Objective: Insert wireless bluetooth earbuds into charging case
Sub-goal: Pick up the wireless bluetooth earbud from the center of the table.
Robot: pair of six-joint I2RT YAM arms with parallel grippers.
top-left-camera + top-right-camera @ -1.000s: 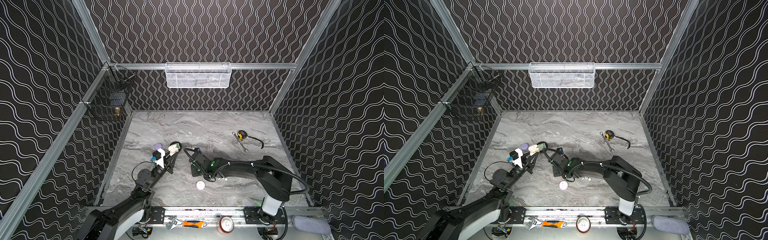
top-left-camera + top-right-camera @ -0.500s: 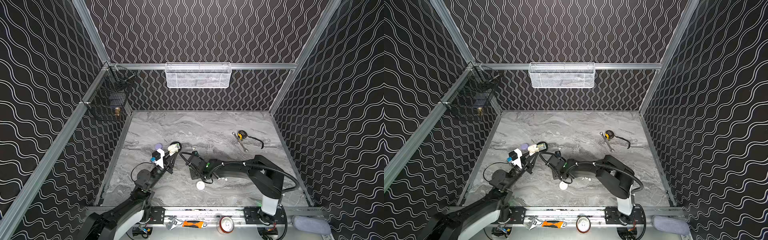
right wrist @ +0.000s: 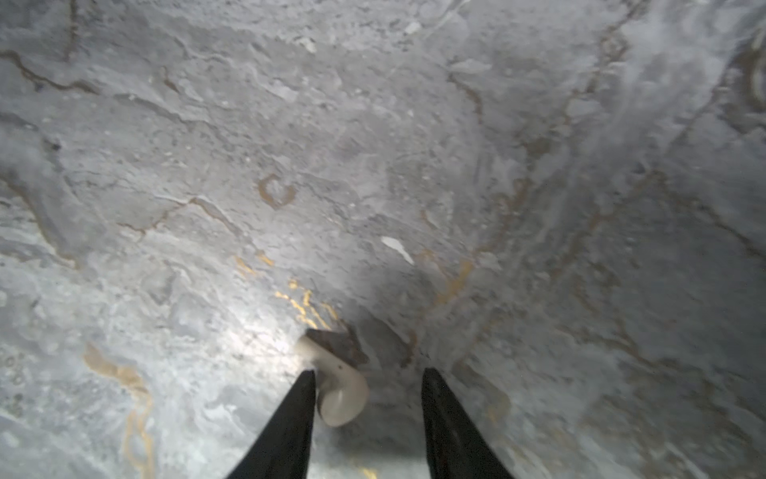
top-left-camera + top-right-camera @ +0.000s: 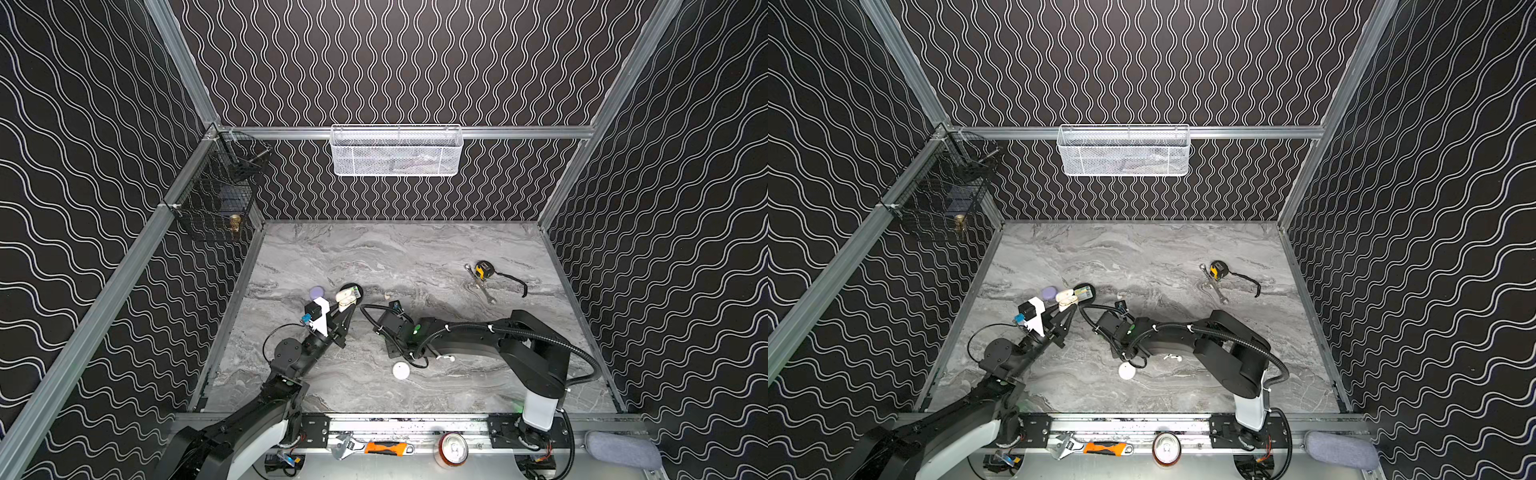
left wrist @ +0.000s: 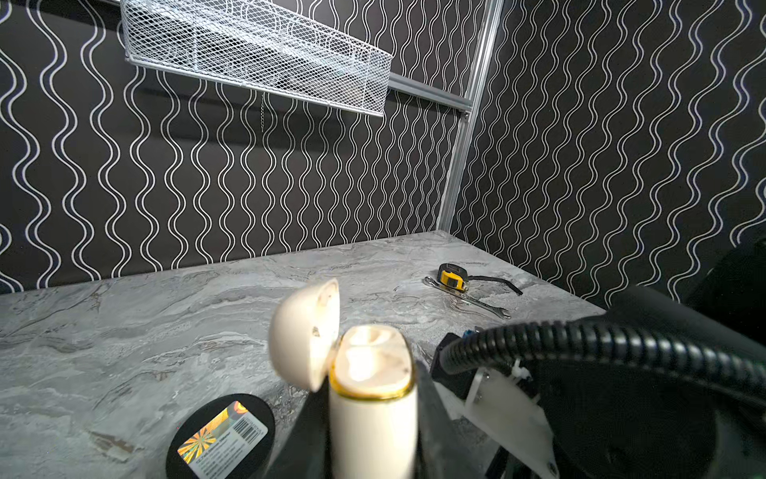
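Cream charging case (image 5: 373,439), lid open, is clamped in your left gripper (image 5: 371,398); your right gripper (image 3: 369,373) straddles, jaws parted, a cream earbud (image 3: 340,394) lying on the marble tabletop (image 3: 290,145), so insertion looks not yet begun.

A yellow tape measure (image 4: 483,270) lies beside a wrench (image 4: 483,286) on the marble tabletop (image 4: 374,253).

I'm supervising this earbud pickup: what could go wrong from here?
1. The cream earbud sits against one finger of the open right gripper, off centre; closing may flick it away.
2. White earbuds lie close beside the right arm, which could sweep them.
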